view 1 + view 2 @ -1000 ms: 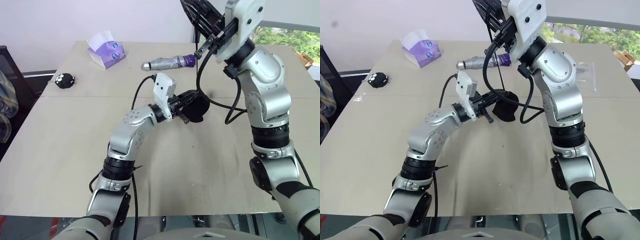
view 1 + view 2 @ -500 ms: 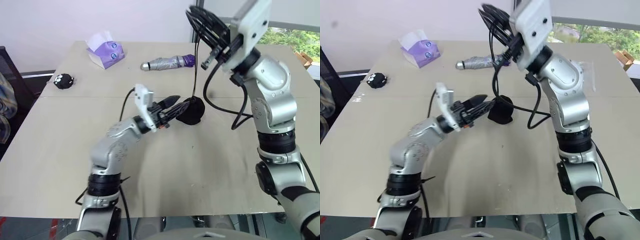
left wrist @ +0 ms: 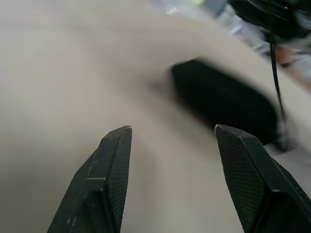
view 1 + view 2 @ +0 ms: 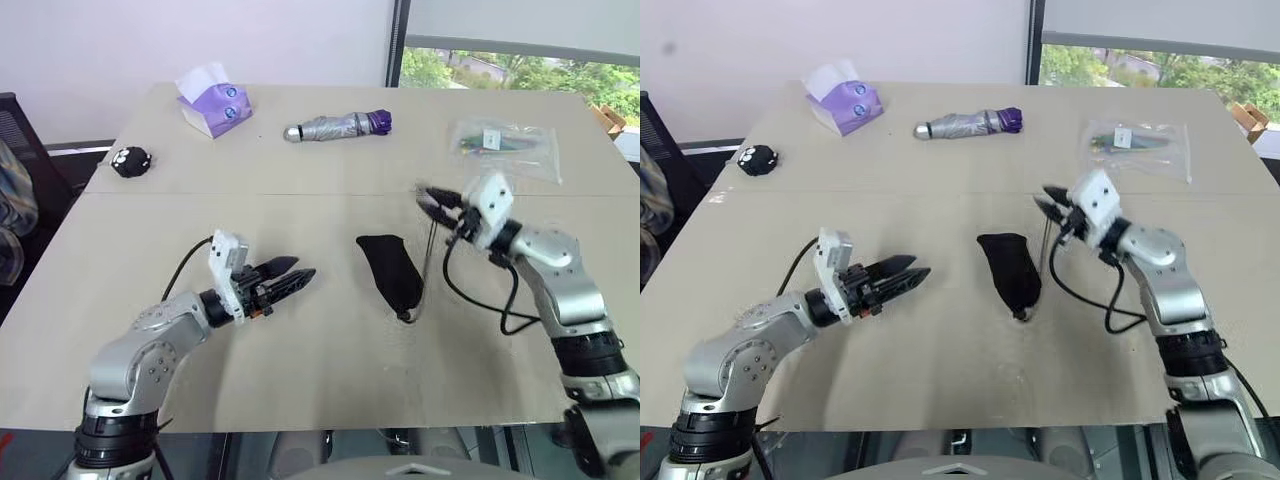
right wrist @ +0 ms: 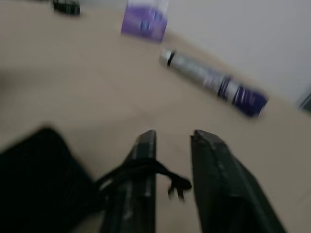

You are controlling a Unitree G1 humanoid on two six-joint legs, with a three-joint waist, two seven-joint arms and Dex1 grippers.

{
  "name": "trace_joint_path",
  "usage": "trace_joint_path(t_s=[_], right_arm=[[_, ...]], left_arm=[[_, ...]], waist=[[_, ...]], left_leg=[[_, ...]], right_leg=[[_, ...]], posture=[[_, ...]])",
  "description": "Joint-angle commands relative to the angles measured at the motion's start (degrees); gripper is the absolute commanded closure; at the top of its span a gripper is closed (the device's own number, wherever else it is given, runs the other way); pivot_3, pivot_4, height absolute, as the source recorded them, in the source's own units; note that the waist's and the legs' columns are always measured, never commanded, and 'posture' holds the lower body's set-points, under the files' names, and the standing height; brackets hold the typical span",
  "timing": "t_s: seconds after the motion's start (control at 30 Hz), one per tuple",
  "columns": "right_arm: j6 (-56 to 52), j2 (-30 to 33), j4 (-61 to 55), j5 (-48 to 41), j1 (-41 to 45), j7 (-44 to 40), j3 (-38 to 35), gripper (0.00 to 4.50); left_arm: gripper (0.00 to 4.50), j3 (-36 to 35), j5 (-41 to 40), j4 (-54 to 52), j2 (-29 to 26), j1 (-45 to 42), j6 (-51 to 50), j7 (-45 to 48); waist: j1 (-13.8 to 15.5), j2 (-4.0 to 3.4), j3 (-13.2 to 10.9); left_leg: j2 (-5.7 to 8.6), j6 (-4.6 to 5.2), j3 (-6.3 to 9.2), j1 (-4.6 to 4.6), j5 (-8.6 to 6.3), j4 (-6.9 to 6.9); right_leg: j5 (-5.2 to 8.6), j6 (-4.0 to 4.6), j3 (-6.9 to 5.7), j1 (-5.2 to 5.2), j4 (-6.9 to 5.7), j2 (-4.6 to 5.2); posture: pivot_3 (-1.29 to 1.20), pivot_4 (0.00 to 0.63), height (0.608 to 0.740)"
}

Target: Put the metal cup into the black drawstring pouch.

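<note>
Left gripper [image 4: 290,272] sits low over the table [image 4: 300,370] with its two black fingers clearly spread and nothing between them, pointing toward the black drawstring pouch [image 4: 391,272] but well short of it. Right gripper [image 4: 1052,201] is off to the pouch's other side, roughly level, fingers a little apart; the thin black cord [image 4: 428,262] hangs by those fingers and trails down to the pouch, though it's hard to make out whether it's actually pinched or just draped, since the right wrist view is smeared. Pouch lies flat mid-table and looks bulged, but its inside is hidden, so whether the metal cup is in there can't be told. Further back sit a folded silver umbrella [image 4: 337,125], a purple tissue pack [image 4: 212,102], a small black spotted thing [image 4: 129,160] and a clear plastic bag [image 4: 502,142].
</note>
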State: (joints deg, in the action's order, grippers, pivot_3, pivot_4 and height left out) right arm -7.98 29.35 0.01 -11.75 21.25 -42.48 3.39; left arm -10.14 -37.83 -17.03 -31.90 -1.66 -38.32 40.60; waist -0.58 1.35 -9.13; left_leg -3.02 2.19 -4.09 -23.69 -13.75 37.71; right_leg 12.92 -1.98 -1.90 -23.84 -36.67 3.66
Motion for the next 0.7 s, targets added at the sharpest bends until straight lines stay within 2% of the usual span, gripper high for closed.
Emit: trace_joint_path(t_s=[0.03, 0.27, 0.43, 0.6, 0.7], right_arm=[[5.8, 1.1, 3.4, 0.6, -1.6, -1.2, -2.1, 2.07], [13.6, 6.5, 13.5, -1.5, -7.0, -7.9, -6.4, 2.07], [14.8, 10.4, 19.5, -6.6, -12.0, -16.8, -11.2, 2.07], [22.2, 14.8, 30.1, -9.2, -15.7, -25.9, -16.2, 2.07], [23.9, 15.5, 32.4, -12.3, -17.5, -31.6, -18.6, 2.07]], left_arm=[[1.72, 1.1, 6.9, 1.6, 1.3, 0.7, 6.6, -3.8], [1.72, 1.6, 11.4, 1.6, 1.8, 5.8, 13.7, -2.8], [1.72, 1.0, 13.1, 2.0, 1.3, 8.7, 16.2, -2.6], [1.72, 0.5, 14.1, 0.8, 0.5, 13.1, 18.8, -1.3], [1.72, 0.5, 14.0, -0.3, 0.2, 14.6, 19.7, -0.9]], waist=[[-0.1, 0.00, 0.0], [0.0, 0.00, 0.0], [0.1, -0.05, 0.1], [0.0, -0.09, 0.1], [0.0, -0.08, 0.1]], left_leg=[[0.01, 0.00, 0.00, 0.00, 0.00, 0.00], [-0.06, 0.00, -0.04, 0.02, -0.01, -0.01], [-0.07, 0.01, -0.04, 0.09, -0.01, -0.01], [-0.07, 0.02, -0.17, 0.33, -0.02, -0.02], [-0.08, 0.02, -0.24, 0.50, -0.02, -0.09]], right_leg=[[0.00, 0.00, -0.01, 0.00, -0.01, -0.03], [0.00, 0.01, 0.04, -0.01, 0.00, -0.05], [0.00, 0.01, 0.07, 0.05, 0.00, -0.04], [0.01, 0.01, 0.19, 0.17, -0.01, -0.04], [0.02, 0.00, 0.28, 0.26, -0.01, -0.04]], posture=[[0.00, 0.150, 0.740], [0.00, 0.150, 0.740], [0.00, 0.150, 0.740], [0.00, 0.150, 0.740], [0.00, 0.150, 0.740]])
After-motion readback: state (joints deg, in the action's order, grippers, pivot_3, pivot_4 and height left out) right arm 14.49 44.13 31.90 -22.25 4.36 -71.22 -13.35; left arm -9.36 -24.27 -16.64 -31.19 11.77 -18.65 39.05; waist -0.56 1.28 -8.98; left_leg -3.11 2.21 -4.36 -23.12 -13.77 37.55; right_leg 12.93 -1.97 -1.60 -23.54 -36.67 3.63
